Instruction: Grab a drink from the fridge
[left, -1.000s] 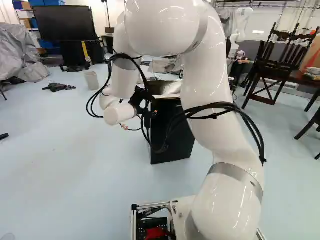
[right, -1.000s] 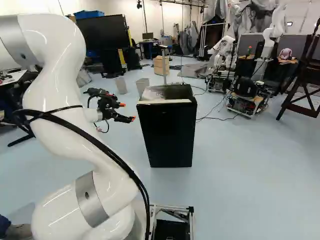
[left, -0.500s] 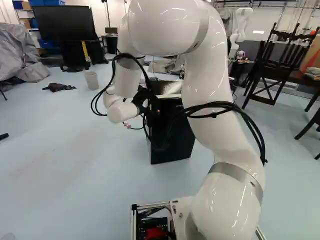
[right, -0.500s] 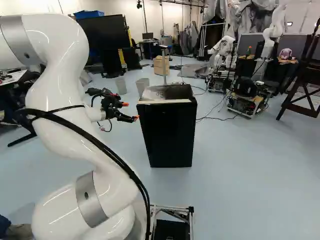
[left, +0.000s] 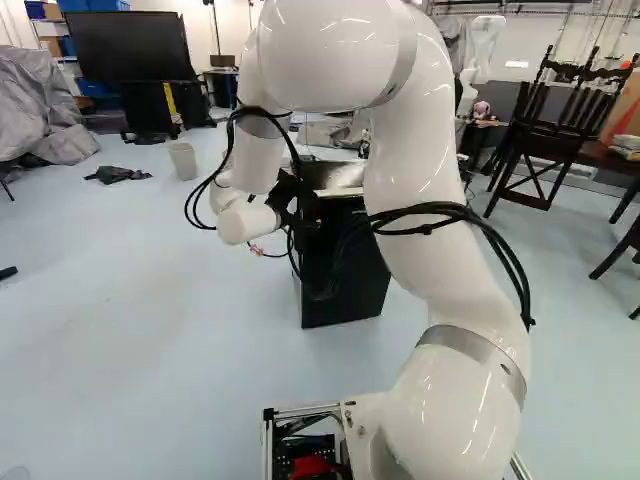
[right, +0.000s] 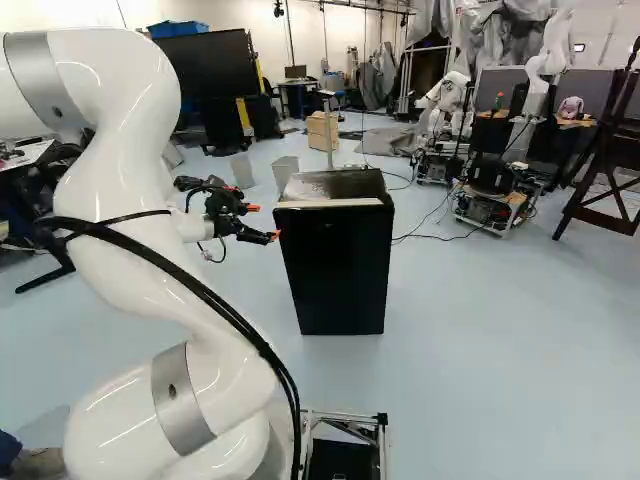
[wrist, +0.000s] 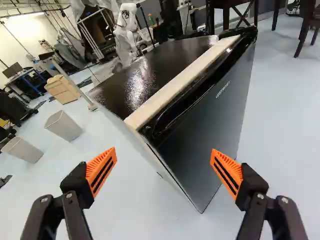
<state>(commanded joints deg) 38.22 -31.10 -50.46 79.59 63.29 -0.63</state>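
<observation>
In the right base view my gripper (right: 265, 222) is just beside the near left upper edge of the black fridge (right: 335, 270), whose door is closed. No drink shows. The wrist view has the gripper (wrist: 164, 155) open, its orange pads (wrist: 101, 169) wide apart. Ahead and between them stand the fridge's door face (wrist: 212, 115) and side edge, with nothing gripped. Whether a fingertip touches the fridge I cannot tell. The fridge (left: 350, 275) is partly behind my arm in the left base view, where the fingertips are hard to make out.
Two pale bins (right: 285, 170) stand behind the fridge, near a wooden drawer box (right: 322, 130). Another robot (right: 445, 110) is farther back, beside a wheeled cart (right: 495, 205) with cables on the floor. A dark chair (left: 545, 140) stands at the right of the left base view.
My arm has carried the open gripper rightward, closer to the fridge, mostly in the earlier half second. The fridge and the base have not moved.
</observation>
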